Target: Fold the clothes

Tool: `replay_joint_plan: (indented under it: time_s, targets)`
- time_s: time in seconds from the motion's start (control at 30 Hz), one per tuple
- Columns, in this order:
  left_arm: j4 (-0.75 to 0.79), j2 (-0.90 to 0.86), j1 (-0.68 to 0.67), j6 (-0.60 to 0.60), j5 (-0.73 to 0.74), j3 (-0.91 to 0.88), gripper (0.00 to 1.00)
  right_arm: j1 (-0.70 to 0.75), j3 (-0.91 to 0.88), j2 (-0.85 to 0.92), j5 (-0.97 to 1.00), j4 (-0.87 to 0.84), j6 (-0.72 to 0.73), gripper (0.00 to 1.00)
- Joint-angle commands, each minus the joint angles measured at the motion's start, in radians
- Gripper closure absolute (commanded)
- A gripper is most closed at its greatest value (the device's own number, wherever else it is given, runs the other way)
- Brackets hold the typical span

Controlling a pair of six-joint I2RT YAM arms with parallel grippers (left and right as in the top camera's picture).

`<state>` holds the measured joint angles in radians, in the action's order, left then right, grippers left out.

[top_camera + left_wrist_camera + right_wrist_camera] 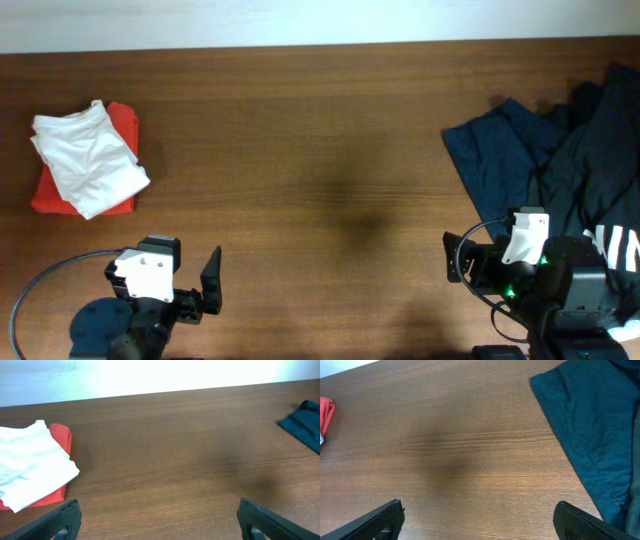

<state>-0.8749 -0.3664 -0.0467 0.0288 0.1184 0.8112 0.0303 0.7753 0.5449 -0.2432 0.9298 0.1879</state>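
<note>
From above, the table (330, 150) has clothes at both ends. At the left end a white shirt (90, 160) lies folded on top of a red shirt (122, 125), which peeks out at its top and bottom edges. At the right end a navy shirt (495, 155) lies loose and crumpled, and a black shirt (600, 160) lies partly on it. Only this top view shows the white letters (620, 243) on the black shirt (they are cut off at the edge, so they cannot be read).

The left wrist view looks low across the wood. It shows the white shirt and red shirt close by on the left. Just a small corner of the navy shirt shows far off on the right. The left claw (159, 521) is spread wide, with one dark tip in each bottom corner and bare wood between them.

The right wrist view shows the navy shirt big and close on the right, with its stitched hem plain to see. A tiny bit of the red shirt shows at the far left edge. The right claw (479, 521) is spread wide too and holds nothing. Its right tip is near the navy shirt but seems apart from it.
</note>
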Motion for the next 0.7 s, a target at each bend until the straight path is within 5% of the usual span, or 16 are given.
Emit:
replay_joint_plan:
  time_s: [0.0,0.23,0.43,0.67]
  targets:
    - [-0.002,0.006,0.002,-0.011,-0.007,-0.011,0.01,0.003,-0.009,0.003,0.016,-0.003,0.012,0.01]
    - [-0.002,0.006,0.002,-0.011,-0.007,-0.011,0.01,0.001,-0.087,-0.148,0.082,-0.091,-0.024,0.01]
    - [-0.002,0.006,0.002,-0.011,-0.007,-0.011,0.01,0.001,-0.726,-0.542,0.098,-0.97,-0.087,0.01]
    - [-0.002,0.006,0.002,-0.011,-0.007,-0.011,0.01,0.001,-0.77,-0.541,0.087,-0.866,-0.18,0.01]
